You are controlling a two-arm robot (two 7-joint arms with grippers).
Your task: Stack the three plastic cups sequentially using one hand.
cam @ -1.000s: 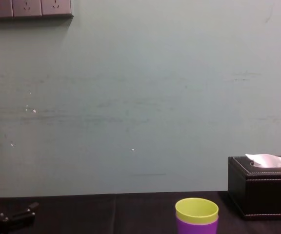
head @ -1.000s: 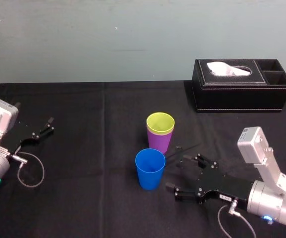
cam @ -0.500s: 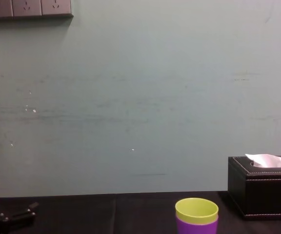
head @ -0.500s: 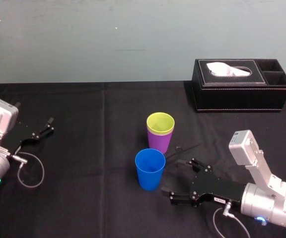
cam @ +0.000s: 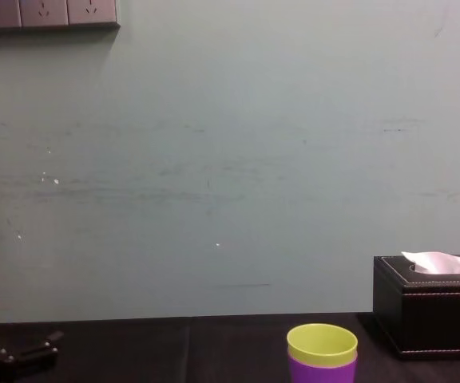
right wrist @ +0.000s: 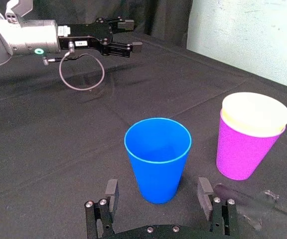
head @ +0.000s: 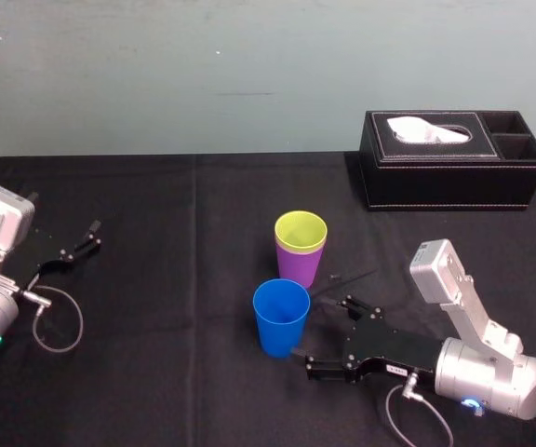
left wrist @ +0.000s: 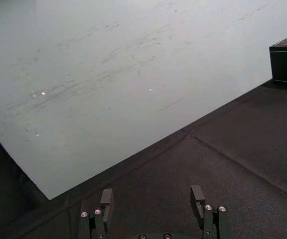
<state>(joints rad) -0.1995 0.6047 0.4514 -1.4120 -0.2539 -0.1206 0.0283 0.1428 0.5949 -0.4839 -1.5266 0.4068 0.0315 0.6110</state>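
Rear wall (cam: 230,159): pale blue-green, scuffed, evenly lit. Grey socket strip (cam: 46,13) mounted at its upper left. Table (head: 156,186): covered in creased black cloth, abutting the wall; black tissue box (head: 449,172) at far right

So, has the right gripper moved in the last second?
Yes. The right gripper has slid left, closing in on the blue cup, which stands where it was.
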